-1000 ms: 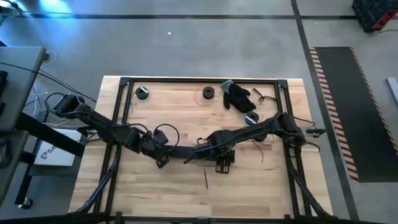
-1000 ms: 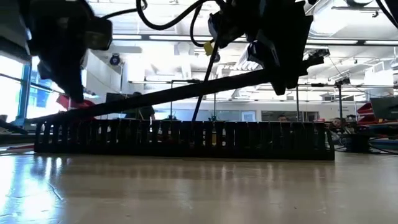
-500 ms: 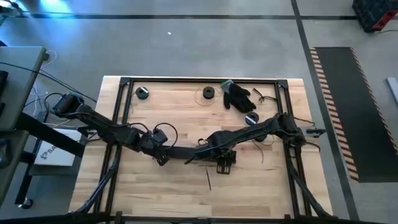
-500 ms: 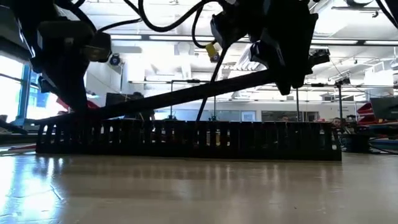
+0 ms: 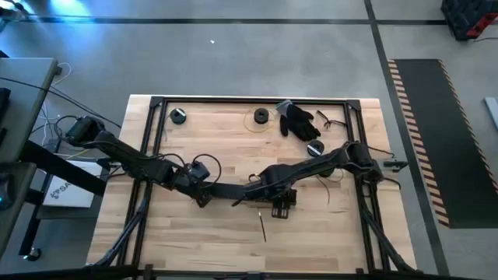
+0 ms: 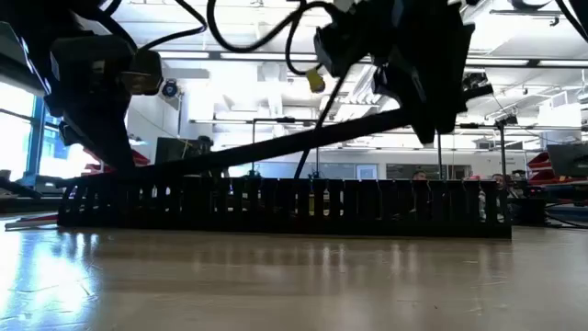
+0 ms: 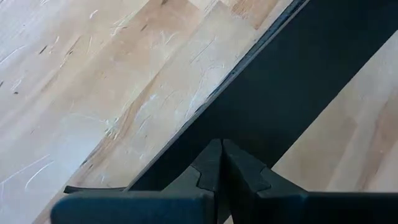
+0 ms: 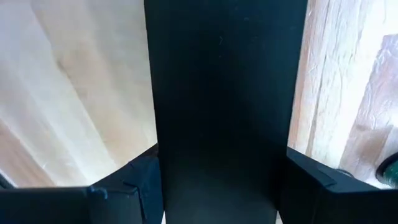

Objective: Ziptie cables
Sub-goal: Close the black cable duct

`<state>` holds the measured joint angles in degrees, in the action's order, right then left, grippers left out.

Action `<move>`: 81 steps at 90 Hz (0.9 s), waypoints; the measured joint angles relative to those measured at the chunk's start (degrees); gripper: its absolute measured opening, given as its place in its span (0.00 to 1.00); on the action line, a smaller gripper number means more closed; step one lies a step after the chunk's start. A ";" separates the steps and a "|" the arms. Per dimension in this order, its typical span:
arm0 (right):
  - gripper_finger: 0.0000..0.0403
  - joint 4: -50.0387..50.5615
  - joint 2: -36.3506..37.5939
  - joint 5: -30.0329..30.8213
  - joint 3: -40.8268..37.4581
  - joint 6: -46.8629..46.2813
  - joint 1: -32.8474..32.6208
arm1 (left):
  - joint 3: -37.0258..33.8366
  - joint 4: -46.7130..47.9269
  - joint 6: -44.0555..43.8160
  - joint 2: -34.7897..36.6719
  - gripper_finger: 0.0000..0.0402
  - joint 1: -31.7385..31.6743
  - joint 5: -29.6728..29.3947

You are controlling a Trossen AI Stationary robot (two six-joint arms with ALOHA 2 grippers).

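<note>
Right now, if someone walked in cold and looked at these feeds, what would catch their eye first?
The long black strip held between both arms above mid-table: the left claw pinches one end, the right claw straddles the other. In the low view it slants above the slotted black duct. Next, the black glove at the table's far edge, and the thin ziptie standing up from the black duct.

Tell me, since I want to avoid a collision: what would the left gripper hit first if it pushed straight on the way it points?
Nothing to travel through: the left gripper is shut and already sits against a flat black duct piece. Past that lies the wooden table.
</note>
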<state>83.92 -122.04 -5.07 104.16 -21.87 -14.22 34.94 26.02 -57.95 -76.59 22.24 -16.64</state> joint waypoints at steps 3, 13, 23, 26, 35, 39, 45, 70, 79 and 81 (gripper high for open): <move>0.51 -0.37 0.00 -0.03 -0.77 -0.02 0.00 | 0.00 0.00 0.00 -0.01 0.00 -0.02 0.04; 0.51 -1.49 0.00 -0.03 -2.90 0.01 0.00 | -0.02 -0.41 0.02 -0.11 0.00 -0.07 0.04; 0.57 -2.71 0.00 -0.43 -4.44 -0.48 0.07 | -0.04 -0.74 0.02 -0.14 0.00 -0.07 0.09; 0.59 -2.98 0.00 -0.80 -4.90 -0.77 0.09 | -0.05 -0.88 0.02 -0.18 0.00 -0.07 0.11; 0.60 -4.63 0.00 -2.17 -6.33 -0.81 0.11 | -0.15 -1.16 -0.01 -0.22 0.00 -0.08 0.28; 0.60 -5.47 0.00 -2.86 -6.99 -0.81 0.10 | -0.15 -1.19 -0.26 -0.22 0.00 -0.09 0.29; 0.60 -6.15 0.02 -4.21 -7.61 -0.67 0.20 | -0.15 -1.30 -0.28 -0.22 0.00 -0.11 0.37; 0.61 -4.51 2.14 -8.88 -6.34 2.36 0.46 | -0.15 -1.40 -0.50 -0.25 0.00 -0.13 0.37; 0.61 -3.86 4.38 -9.65 -5.08 3.25 0.46 | -0.17 -1.35 -0.51 -0.25 0.00 -0.13 0.35; 0.61 -3.83 4.82 -9.99 -4.99 3.52 0.47 | -0.18 -1.35 -0.52 -0.25 0.00 -0.13 0.35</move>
<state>80.09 -117.22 -15.06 99.17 -18.35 -13.74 34.76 24.66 -58.48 -76.84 22.11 -16.30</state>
